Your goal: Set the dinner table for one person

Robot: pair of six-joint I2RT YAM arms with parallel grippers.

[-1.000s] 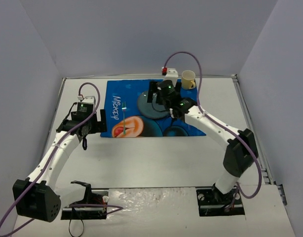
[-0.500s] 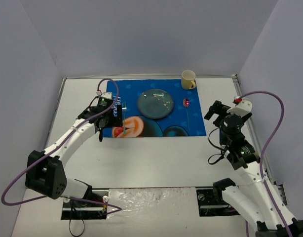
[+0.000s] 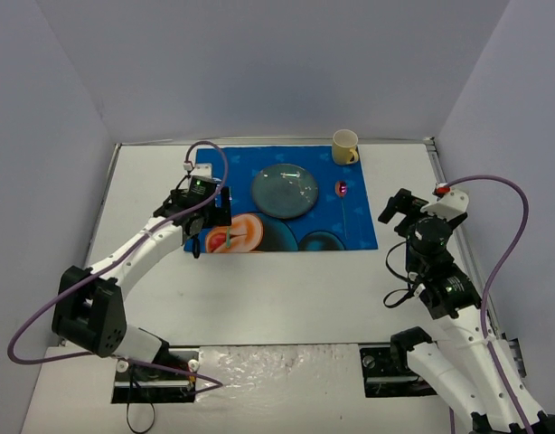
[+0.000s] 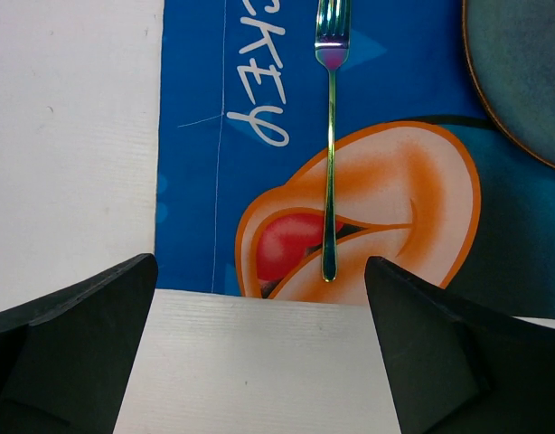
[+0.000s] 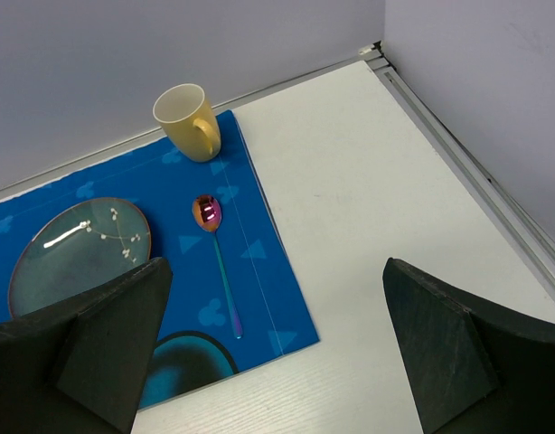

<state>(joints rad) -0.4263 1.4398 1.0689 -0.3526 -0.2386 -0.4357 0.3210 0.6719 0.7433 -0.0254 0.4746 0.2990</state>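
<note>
hovering my left gripper [image 4: 261, 271] wide open and empty above the fork [image 4: 330, 163], right gripper [image 5: 277, 271] likewise spread and empty beside the placemat [image 3: 359, 226] on the white dinner table [image 3: 286, 289], i judge the setting not yet done; next my left gripper goes down to adjust the fork.

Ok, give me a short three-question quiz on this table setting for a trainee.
1. True or false: the pale yellow ceramic mug lies on its side.
2. The thin iridescent metal fork lies on: A a napkin, B the blue cartoon-printed placemat, C a saucer.
3. Which utensil lies right of the round dark teal plate?
Key: 1 false; 2 B; 3 the pink metal spoon.
</note>
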